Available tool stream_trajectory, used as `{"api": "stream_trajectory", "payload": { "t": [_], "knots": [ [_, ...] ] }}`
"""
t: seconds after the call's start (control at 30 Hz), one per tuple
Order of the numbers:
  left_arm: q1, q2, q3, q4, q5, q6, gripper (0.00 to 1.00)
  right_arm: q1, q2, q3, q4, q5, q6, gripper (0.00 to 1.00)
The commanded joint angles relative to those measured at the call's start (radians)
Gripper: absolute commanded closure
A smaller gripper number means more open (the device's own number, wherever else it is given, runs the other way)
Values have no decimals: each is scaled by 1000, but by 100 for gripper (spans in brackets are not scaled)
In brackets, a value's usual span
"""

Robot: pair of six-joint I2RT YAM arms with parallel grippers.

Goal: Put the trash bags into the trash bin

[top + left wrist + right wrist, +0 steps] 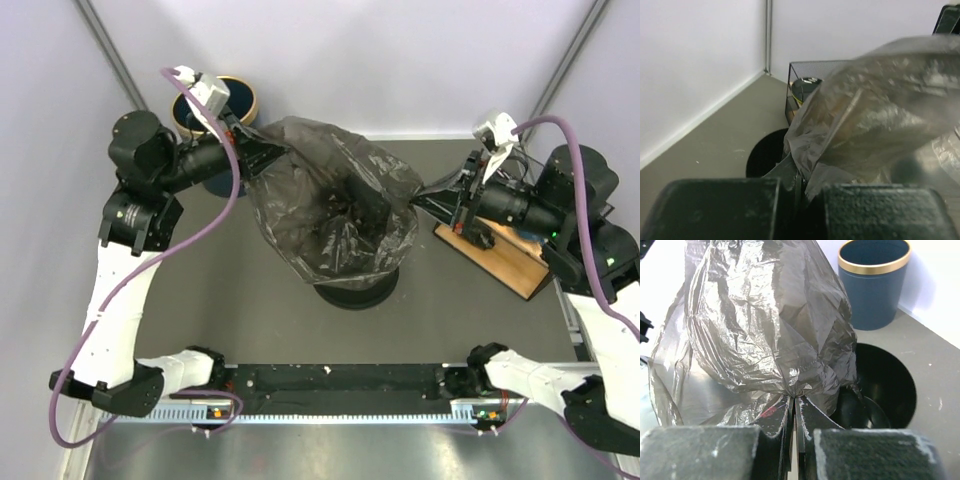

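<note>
Left pincer (799, 182), right pincer (794, 407) on bag (330, 200)

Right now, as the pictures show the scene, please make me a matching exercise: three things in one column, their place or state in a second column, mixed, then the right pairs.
Things:
1. trash bag
2. trash bin
3. wooden board

Place or state:
A. lies flat on the right side
B. pinched by the left fingers and the right fingers
C. stands upright in the far left corner

Pairs: 1-B, 2-C, 3-A
</note>
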Motion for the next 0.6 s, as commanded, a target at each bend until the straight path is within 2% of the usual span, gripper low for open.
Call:
{"api": "stream_trajectory", "payload": {
  "t": [0.0, 0.07, 0.13, 0.2, 0.4, 0.5, 0.57],
  "knots": [
    [-51, -5, -56, 22, -63, 32, 100, -19, -37, -50, -43, 103, -36, 100],
    [-65, 10, -85, -25, -131, 78, 100, -68, -7, -52, -121, 132, -44, 100],
    [-70, 23, -124, -64, -210, 136, 100, -118, 44, -53, -162, 89, -54, 100],
    [-70, 21, -179, -45, -254, 166, 100, -160, 58, -76, -175, 91, -77, 100],
    [-70, -14, -448, 79, -256, 203, 100, -174, 52, -228, -161, 103, -159, 100],
    [-70, 3, -472, 96, -293, 203, 100, -207, 64, -280, -130, 114, -151, 100],
    [-70, 27, -457, 110, -299, 203, 100, -218, 102, -247, -120, 101, -145, 100]
  ]
}}
